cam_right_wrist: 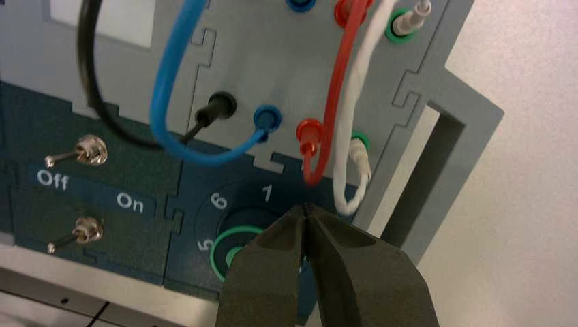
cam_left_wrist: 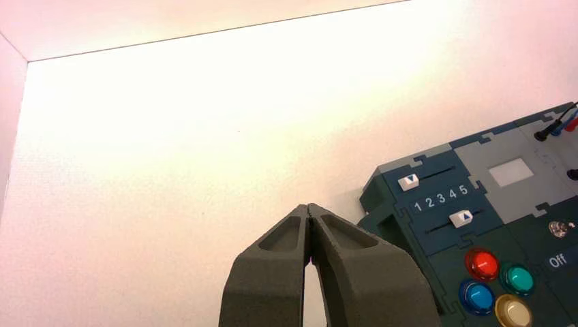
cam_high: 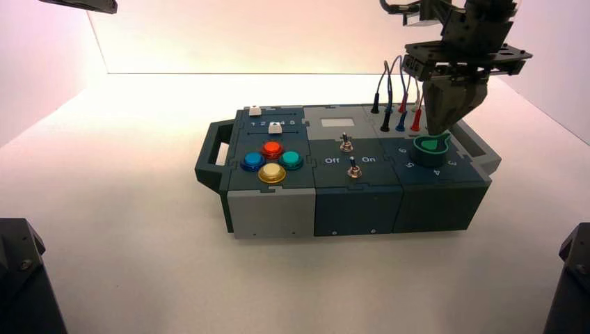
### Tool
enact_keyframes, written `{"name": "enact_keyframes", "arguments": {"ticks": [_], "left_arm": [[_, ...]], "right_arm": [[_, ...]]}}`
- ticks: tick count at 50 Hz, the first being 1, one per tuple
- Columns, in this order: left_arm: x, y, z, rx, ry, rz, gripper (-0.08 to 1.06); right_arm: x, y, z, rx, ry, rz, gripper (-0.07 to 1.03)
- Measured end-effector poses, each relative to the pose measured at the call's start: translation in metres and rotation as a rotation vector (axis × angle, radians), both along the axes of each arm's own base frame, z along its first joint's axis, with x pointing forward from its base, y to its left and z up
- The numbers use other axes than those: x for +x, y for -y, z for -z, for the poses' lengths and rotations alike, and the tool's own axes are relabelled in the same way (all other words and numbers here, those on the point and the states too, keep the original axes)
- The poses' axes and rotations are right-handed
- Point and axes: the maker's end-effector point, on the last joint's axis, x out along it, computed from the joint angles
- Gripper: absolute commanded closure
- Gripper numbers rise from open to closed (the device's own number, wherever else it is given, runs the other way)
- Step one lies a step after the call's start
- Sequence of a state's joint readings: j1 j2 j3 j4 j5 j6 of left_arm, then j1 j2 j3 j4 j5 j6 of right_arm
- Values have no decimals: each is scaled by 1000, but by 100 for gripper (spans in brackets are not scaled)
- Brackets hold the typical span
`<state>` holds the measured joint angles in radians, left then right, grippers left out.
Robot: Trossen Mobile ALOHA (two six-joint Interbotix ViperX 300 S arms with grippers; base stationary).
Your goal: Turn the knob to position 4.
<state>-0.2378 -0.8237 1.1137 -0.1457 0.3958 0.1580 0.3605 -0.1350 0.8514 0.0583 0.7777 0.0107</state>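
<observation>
The right tool [cam_high: 440,132], clenched just above the knob [cam_high: 431,147], should stay shut and push the pointer round toward near-side position 4 [cam_high: 436,172]; left tool [cam_left_wrist: 310,211] clenched, parked

White tabletop [cam_high: 139,229] with only the dark blue-grey control box [cam_high: 348,202] flat upon it

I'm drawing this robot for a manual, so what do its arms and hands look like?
Both hands are matte dark grey plastic, each with two broad, wedge-shaped fingers that taper to narrow tips and have a hollowed recess on the outer face. The right hand hangs from a black bracket drilled with small holes, topped by blocky black arm parts. The left hand looks the same. No lettering or markings show on either.
</observation>
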Motion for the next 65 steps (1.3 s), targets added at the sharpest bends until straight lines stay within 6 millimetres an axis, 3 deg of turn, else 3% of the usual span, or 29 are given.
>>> {"name": "enact_keyframes", "arguments": {"ticks": [35,65], "left_arm": [[-1,0,-3,-3,10,0,101],[-2,0,-8,-8,31,0,101]], "right_arm": [[-23,9,-3,-32,-69,-26,99],[-30,14,-4,-58,-116,-45,99]]}}
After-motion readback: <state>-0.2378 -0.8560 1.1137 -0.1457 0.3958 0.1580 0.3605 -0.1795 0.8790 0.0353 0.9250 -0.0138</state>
